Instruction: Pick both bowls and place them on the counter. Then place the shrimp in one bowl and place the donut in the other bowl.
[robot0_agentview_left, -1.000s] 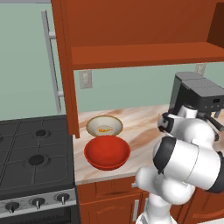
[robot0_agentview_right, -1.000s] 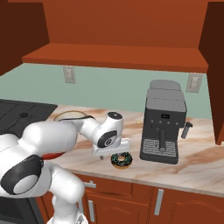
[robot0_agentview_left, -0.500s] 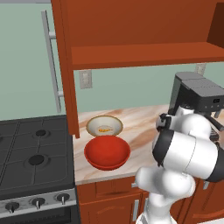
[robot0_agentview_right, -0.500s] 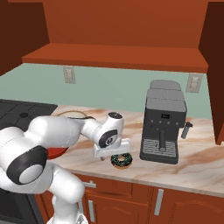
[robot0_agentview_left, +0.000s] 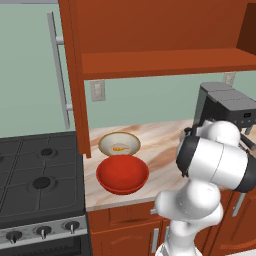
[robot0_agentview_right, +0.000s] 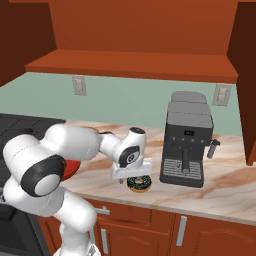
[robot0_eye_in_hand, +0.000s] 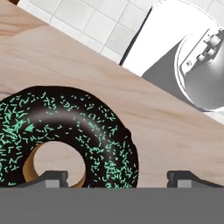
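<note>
The donut (robot0_eye_in_hand: 74, 122), dark icing with green sprinkles, lies on the counter (robot0_eye_in_hand: 175, 131) right under my gripper (robot0_eye_in_hand: 118, 179). The jaws stand open astride the ring's right side: one fingertip (robot0_eye_in_hand: 48, 176) is over the hole, the other is outside the ring. From the right base view the gripper (robot0_agentview_right: 134, 178) hovers just over the donut (robot0_agentview_right: 140, 185). The cream-beige bowl (robot0_agentview_left: 119, 142) sits on the counter (robot0_agentview_left: 160, 145) with the orange shrimp (robot0_agentview_left: 119, 148) in it. In front of it stands the red bowl (robot0_agentview_left: 122, 173), with nothing in it.
A dark coffee machine (robot0_agentview_right: 187, 145) stands close to the right of the donut, its base (robot0_eye_in_hand: 175, 52) just beyond the gripper. The black stove (robot0_agentview_left: 35, 175) lies left of the bowls. A wooden shelf (robot0_agentview_right: 130, 67) hangs overhead.
The hand has sunk a little lower and nearer to the donut. Bowls, shrimp and donut have stayed where they were.
</note>
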